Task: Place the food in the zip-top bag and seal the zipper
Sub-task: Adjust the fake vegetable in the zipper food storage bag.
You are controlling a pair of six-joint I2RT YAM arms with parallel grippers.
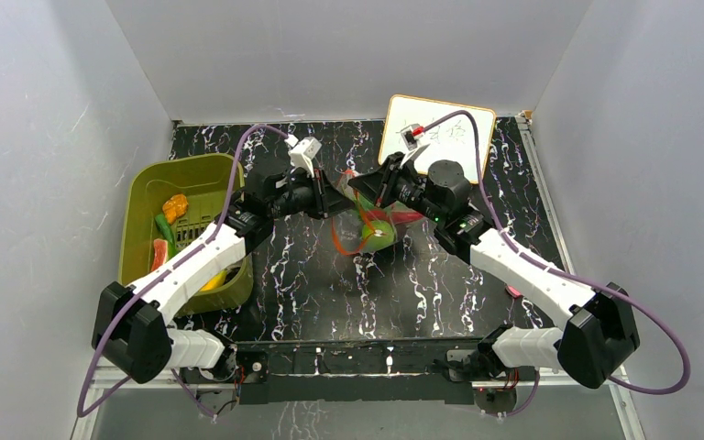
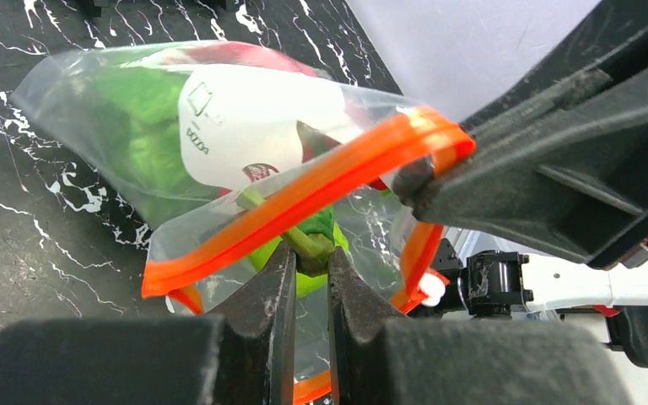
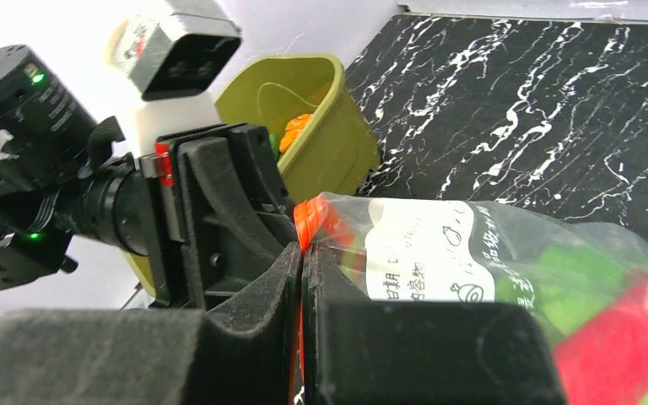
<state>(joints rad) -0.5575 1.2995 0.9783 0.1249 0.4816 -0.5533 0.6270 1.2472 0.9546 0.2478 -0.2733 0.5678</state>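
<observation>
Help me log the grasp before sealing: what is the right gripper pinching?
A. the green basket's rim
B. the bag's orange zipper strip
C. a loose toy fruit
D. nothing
B: in the right wrist view the right gripper is shut on the orange zipper at the mouth of the zip-top bag.

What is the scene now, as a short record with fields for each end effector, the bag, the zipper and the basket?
left end effector: fingers nearly together, apparently pinching a green piece at the bag mouth
right end effector: shut on the zipper at one end of the mouth
zip-top bag: between both arms, green and red food inside
zipper: unsealed, its two strips apart
basket: olive-green, on the left arm's side, orange piece inside
</observation>
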